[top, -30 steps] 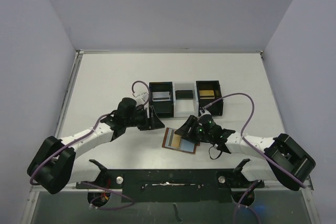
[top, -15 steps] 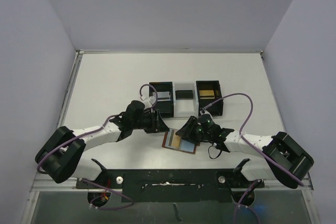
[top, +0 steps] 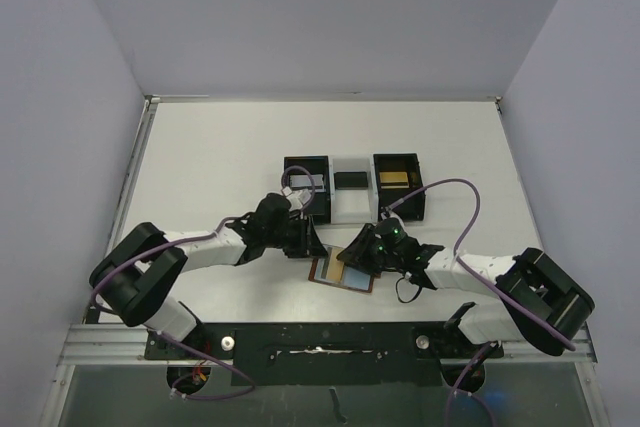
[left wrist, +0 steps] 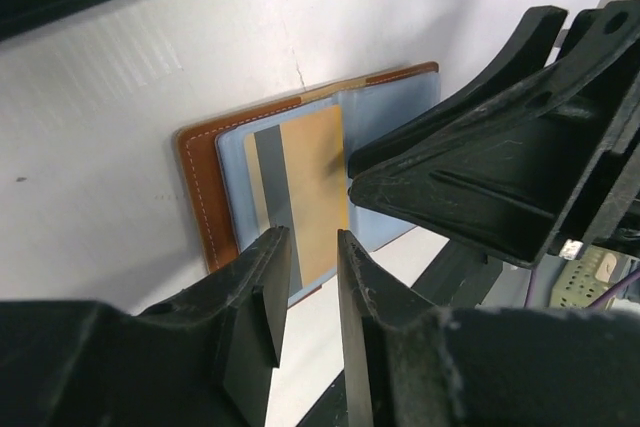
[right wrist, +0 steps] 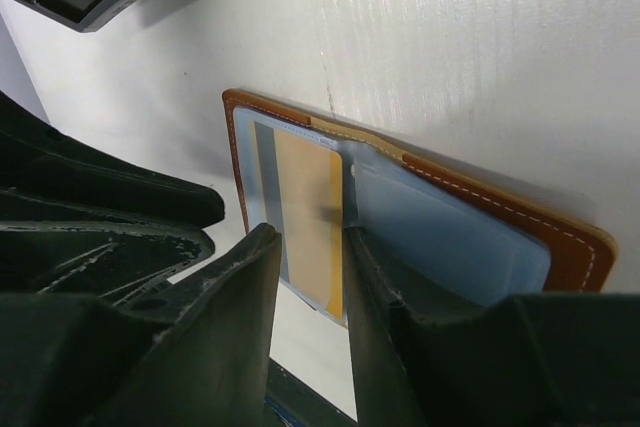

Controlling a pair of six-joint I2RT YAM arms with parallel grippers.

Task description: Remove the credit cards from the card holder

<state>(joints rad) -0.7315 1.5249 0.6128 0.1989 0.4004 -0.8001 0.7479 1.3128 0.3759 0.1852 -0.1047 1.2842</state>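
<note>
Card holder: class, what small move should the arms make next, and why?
Probably lower the left gripper over the gold card and pinch its edge: the card holder lies open, the card sits in its pocket, and neither it nor the right gripper holds anything.

2 white, black-jointed arms [top: 200, 245] trail purple cables [top: 445, 182], 1 perhaps green-lit.

left wrist cam | I see my left gripper [left wrist: 305, 247] low in front, jaws narrowly apart, nothing between | card holder [left wrist: 205, 187] lies open on white table [left wrist: 100, 97] | tan card [left wrist: 312, 177] with grey stripe in its left blue-grey pocket | right gripper's finger [left wrist: 470, 182] reaches in, tip over that card
</note>
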